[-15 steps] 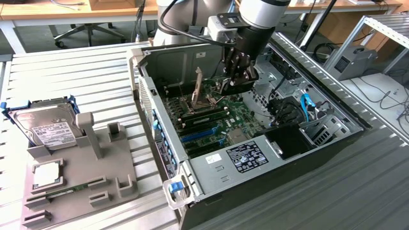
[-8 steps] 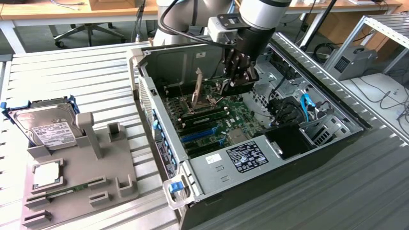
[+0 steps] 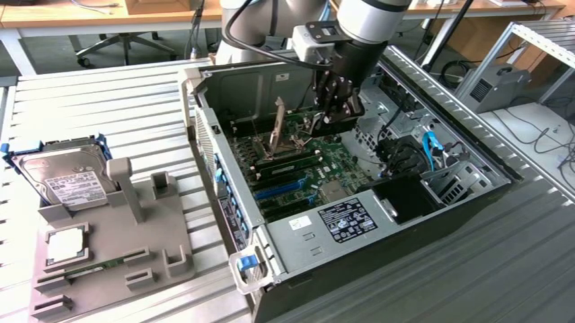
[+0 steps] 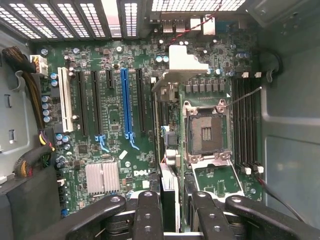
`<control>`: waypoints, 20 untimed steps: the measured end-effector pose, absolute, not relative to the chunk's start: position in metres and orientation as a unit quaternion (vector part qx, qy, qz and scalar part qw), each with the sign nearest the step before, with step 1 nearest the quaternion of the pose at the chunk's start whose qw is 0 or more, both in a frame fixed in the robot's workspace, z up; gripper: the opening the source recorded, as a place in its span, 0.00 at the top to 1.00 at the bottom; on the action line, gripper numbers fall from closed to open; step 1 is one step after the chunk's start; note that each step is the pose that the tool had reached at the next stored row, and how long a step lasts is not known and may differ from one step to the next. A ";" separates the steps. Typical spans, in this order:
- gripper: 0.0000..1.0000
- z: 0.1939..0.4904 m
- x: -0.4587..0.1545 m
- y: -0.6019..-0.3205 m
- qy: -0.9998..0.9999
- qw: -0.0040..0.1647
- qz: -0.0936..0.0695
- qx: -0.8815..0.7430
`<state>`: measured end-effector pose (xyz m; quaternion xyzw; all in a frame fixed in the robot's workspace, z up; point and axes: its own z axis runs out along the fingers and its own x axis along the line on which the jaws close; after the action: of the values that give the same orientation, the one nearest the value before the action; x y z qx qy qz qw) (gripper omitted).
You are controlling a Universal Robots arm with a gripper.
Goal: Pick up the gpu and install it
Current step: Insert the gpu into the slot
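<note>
- My gripper [image 3: 337,114] hangs inside the open computer case [image 3: 467,202], above the motherboard [image 3: 297,168].
- The gpu [image 4: 169,195] stands on edge between my fingers [image 4: 150,215].
- The hard drive [image 3: 63,176] rests on the parts stand [image 3: 144,269], at the exterior view's left of the case.

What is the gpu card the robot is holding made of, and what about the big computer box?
The gpu, pinched edge-on in the gripper, looks like a thin stiff circuit board, probably fibreglass, with a dark face and a pale, seemingly metal bracket at its far end. The computer case looks like bare sheet metal: dull grey, folded at the edges and punched with holes.
</note>
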<state>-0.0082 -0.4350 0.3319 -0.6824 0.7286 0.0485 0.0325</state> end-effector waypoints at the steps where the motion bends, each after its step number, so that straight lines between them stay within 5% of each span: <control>1: 0.71 0.332 -0.008 -0.435 0.729 0.032 0.049 -0.682; 20: 0.71 0.329 -0.010 -0.440 0.729 0.032 0.049 -0.682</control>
<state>-0.0101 -0.4402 0.3285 -0.6824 0.7286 0.0485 0.0325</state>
